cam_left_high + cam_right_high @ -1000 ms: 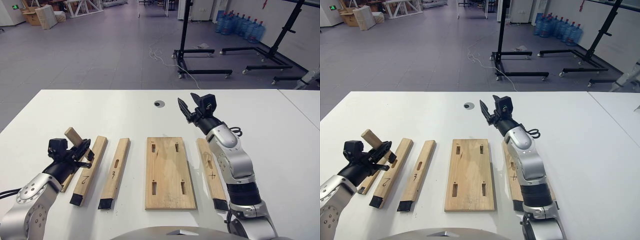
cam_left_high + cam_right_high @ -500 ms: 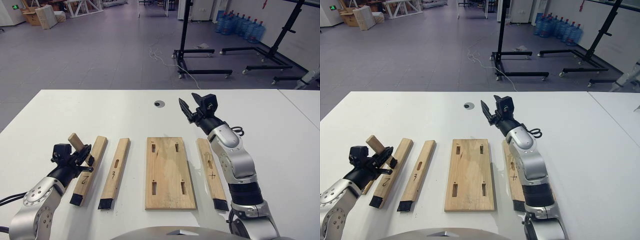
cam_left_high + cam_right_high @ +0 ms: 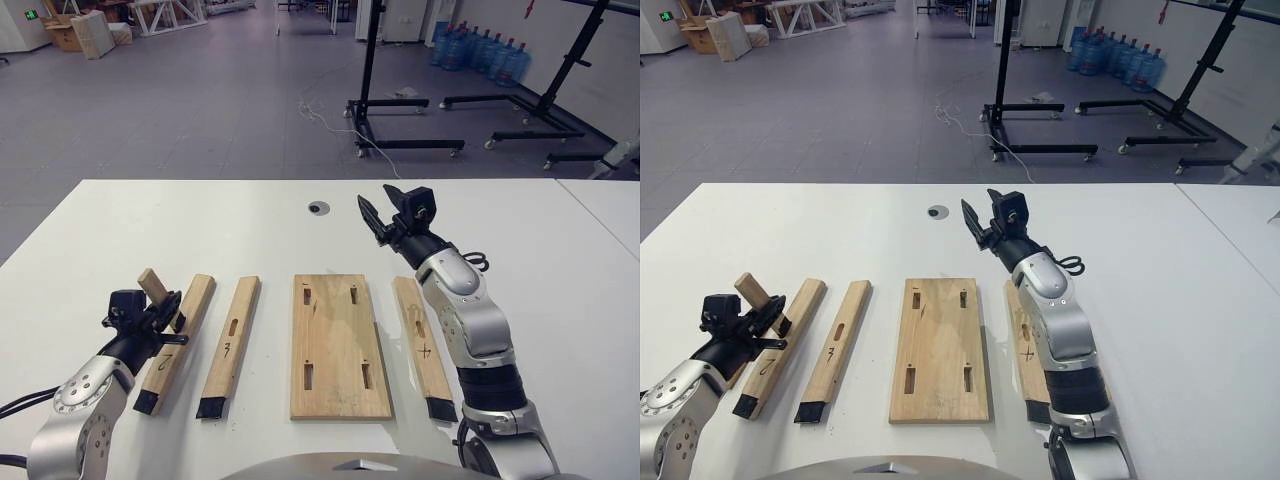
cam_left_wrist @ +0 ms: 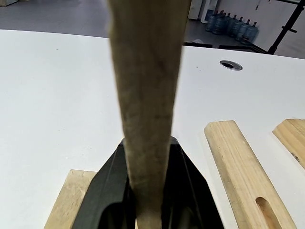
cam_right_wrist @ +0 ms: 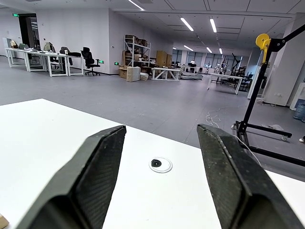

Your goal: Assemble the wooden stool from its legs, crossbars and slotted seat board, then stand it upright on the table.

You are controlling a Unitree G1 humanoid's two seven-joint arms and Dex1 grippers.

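Left gripper: clamped on a short crossbar, whose free end tilts up and away, probably so it can be aimed at a slot.
Leg 2: flat just beside that gripper, slot facing up. I cannot tell whether the crossbar's lower end touches it.
Right gripper: fingers apart, empty, held above the table, likely waiting.
Leg 4: flat on the table behind it, toward the robot.
Seat board: flat between the grippers, slots up for the legs.
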